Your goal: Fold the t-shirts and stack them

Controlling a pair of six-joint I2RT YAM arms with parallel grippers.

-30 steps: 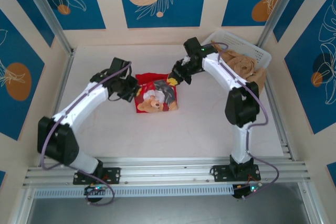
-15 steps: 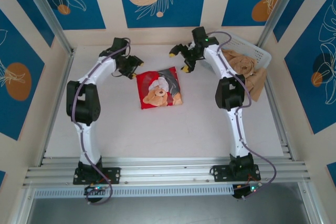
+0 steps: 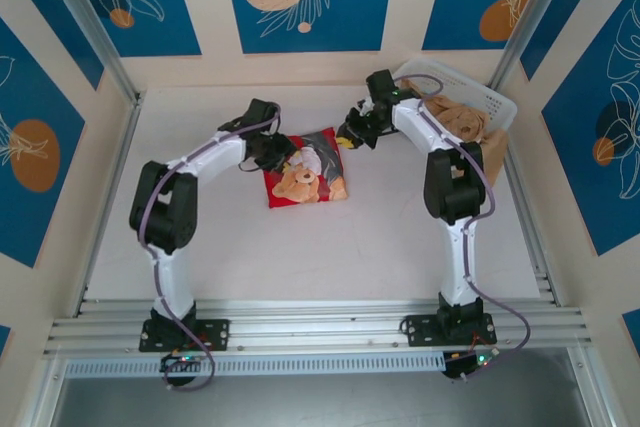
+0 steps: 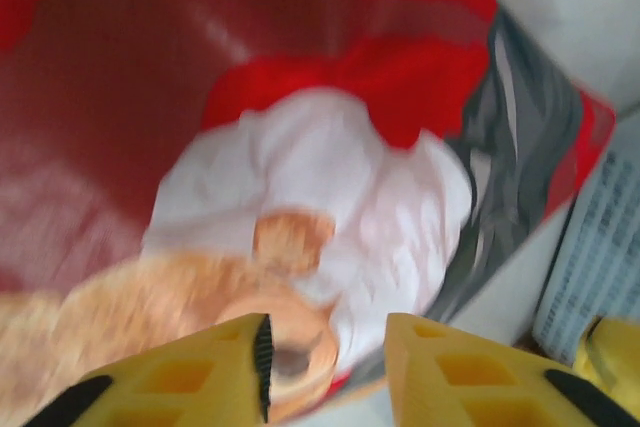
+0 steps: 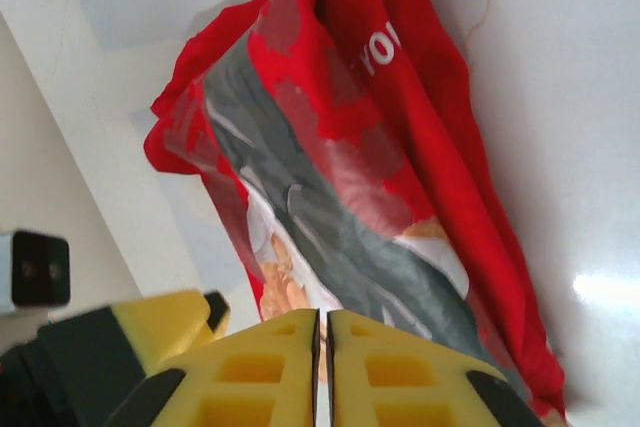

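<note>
Red t-shirt (image 3: 322, 187) is folded into a small, roughly square packet on the white table (image 3: 400, 237), about mid-width and toward the far half. Bear print faces up. The packet is slightly skewed to the table edges.

White lattice basket (image 3: 500, 99) is in the far right corner, well apart from the shirt. Tan cloth (image 3: 462, 125) is heaped inside and spills over its near edge.

Both arms reach in from either side and meet at the shirt's far edge.

Left gripper (image 3: 283, 154) is over the shirt's far left corner. From the left wrist, its yellow fingers (image 4: 205, 372) are parted with a clear gap and nothing between them. The shirt (image 4: 300, 87) fills the background, blurred, with the print right under the tips.

Right gripper (image 3: 352, 134) is just at the far right corner. From the right wrist, its fingers (image 5: 265, 362) are pressed together with only a hairline slit. The shirt (image 5: 330, 147) runs away from the tips, rumpled along one edge. Can't tell if any cloth is nipped between them.
</note>
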